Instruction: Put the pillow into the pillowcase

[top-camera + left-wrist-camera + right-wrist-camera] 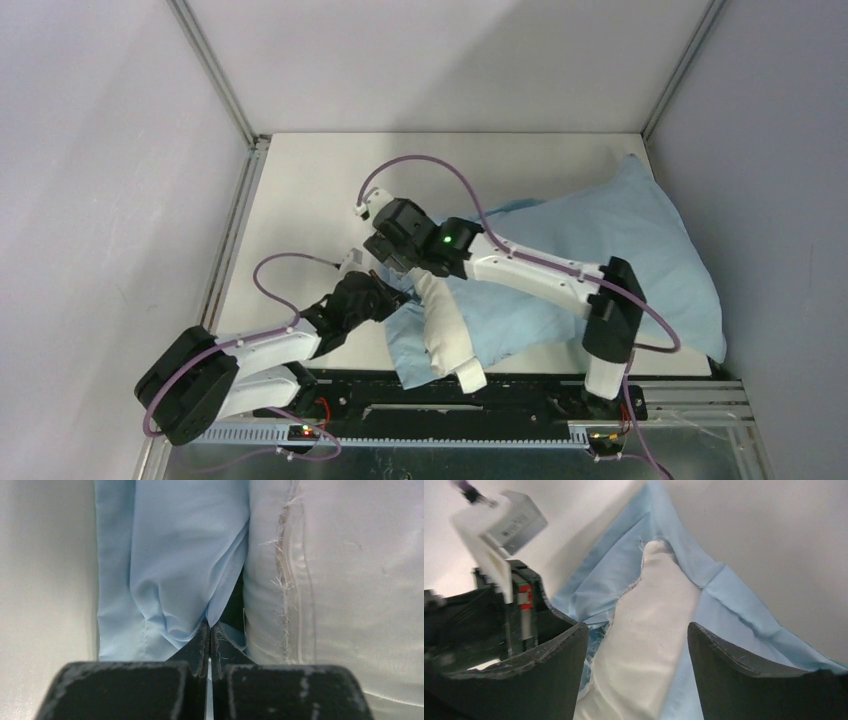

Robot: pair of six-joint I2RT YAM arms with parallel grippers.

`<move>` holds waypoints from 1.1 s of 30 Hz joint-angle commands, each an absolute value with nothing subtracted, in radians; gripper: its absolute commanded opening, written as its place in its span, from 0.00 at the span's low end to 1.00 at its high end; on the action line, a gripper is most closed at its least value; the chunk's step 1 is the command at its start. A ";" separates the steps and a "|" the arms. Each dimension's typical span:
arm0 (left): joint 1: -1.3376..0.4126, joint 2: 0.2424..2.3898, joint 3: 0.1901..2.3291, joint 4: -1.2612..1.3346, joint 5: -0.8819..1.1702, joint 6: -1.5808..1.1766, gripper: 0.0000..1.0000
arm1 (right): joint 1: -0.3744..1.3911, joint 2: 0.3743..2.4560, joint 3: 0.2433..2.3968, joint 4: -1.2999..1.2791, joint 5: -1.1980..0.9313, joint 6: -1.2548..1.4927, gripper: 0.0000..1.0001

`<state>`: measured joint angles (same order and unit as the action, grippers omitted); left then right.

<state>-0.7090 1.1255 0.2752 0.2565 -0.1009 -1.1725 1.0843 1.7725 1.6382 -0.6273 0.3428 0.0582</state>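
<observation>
The light blue pillowcase (610,240) lies spread over the right half of the table. The cream pillow (446,330) sticks out of its near-left opening, and most of the pillow is hidden inside. My left gripper (396,300) is shut on the pillowcase's edge (170,560), right beside the pillow's frayed seam (350,580); the pinch shows in the left wrist view (210,628). My right gripper (400,262) is open above the pillow's exposed end. In the right wrist view (638,636) its fingers straddle the cream pillow (649,630), with blue pillowcase (744,610) on both sides.
Grey enclosure walls with metal posts (215,75) stand close on the left, back and right. A black rail (450,400) runs along the table's near edge. The left arm's wrist (499,620) sits close to my right gripper's left finger.
</observation>
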 commanded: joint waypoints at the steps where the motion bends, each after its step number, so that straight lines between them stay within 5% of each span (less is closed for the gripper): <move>1: -0.685 1.108 0.224 0.351 -0.132 -1.240 0.00 | 1.081 1.863 1.688 -0.685 0.420 0.026 0.76; 8: -0.680 1.093 0.212 0.339 -0.165 -1.264 0.00 | 1.074 1.945 1.585 -0.699 0.548 0.055 0.78; 10: -0.679 1.096 0.227 0.328 -0.165 -1.245 0.00 | 1.054 1.953 1.582 -0.729 0.584 0.083 0.58; 12: -0.680 1.100 0.249 0.309 -0.167 -1.215 0.00 | 1.027 1.901 1.555 -0.711 0.551 0.113 0.09; 13: -0.681 1.102 0.259 0.307 -0.162 -1.200 0.00 | 1.015 1.849 1.524 -0.677 0.496 0.122 0.00; 25: -0.724 1.157 0.440 0.214 -0.091 -0.968 0.01 | 0.902 1.446 1.393 -0.481 -0.057 0.224 0.00; 33: -0.762 1.103 0.502 0.190 -0.104 -0.849 0.33 | 0.879 1.396 1.394 -0.482 -0.127 0.254 0.00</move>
